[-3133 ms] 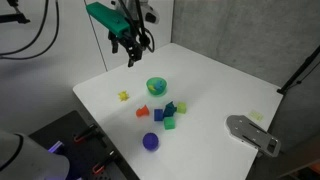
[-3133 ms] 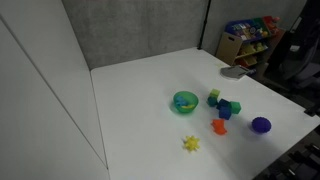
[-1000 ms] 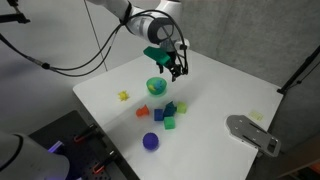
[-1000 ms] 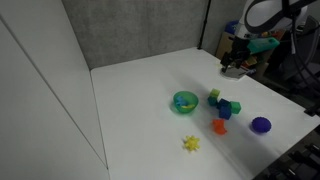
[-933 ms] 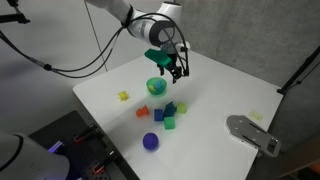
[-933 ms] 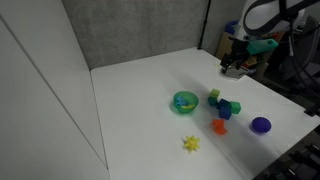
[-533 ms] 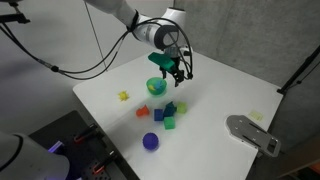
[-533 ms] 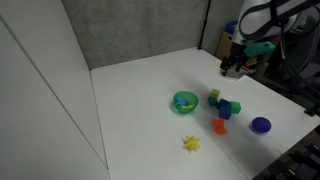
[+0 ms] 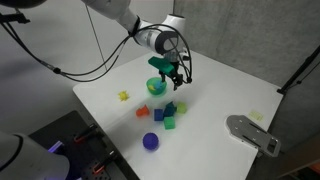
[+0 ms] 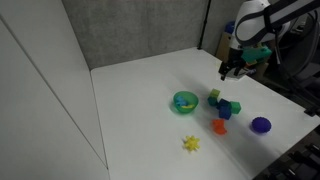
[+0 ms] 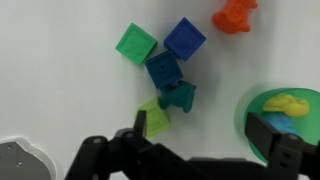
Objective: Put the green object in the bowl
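Indoors, white table [image 10: 135, 115] with green bowl [image 10: 185, 101], grey wall [image 10: 130, 30] behind

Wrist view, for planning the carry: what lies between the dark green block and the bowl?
Nothing: in the wrist view, only bare white table separates the dark green block from the bowl.

Table: a white tabletop [image 9: 230, 85] spans both exterior views.
Back wall: a dull grey panel [image 10: 130, 30] stands behind the table.
Side: a plain white board [image 10: 40, 100] runs along one table edge.
Furniture: a low shelf [image 10: 248, 40] of colourful boxes stands in the far corner.
Light: even, with soft shadows.
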`<act>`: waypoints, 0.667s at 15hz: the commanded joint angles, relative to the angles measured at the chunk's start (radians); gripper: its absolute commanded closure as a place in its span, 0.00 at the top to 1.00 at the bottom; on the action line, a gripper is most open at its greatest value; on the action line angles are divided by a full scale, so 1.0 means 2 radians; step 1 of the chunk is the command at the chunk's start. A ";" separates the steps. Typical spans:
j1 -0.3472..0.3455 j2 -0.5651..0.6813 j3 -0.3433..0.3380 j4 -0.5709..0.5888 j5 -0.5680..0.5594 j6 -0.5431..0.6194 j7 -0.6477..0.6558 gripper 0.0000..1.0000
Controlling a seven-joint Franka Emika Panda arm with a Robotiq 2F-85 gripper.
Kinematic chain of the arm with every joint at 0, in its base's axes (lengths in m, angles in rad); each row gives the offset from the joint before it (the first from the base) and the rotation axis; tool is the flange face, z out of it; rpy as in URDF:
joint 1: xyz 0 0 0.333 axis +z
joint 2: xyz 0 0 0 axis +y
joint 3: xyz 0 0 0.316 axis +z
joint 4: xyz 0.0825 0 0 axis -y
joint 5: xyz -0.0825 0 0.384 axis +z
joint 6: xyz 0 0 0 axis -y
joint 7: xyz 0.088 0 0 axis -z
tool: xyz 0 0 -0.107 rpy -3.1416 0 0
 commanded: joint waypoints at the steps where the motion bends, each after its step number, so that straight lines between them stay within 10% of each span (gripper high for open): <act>1: -0.001 0.042 0.002 0.032 -0.010 0.003 0.010 1.00; 10: 0.000 0.161 0.000 0.127 -0.011 -0.003 0.009 1.00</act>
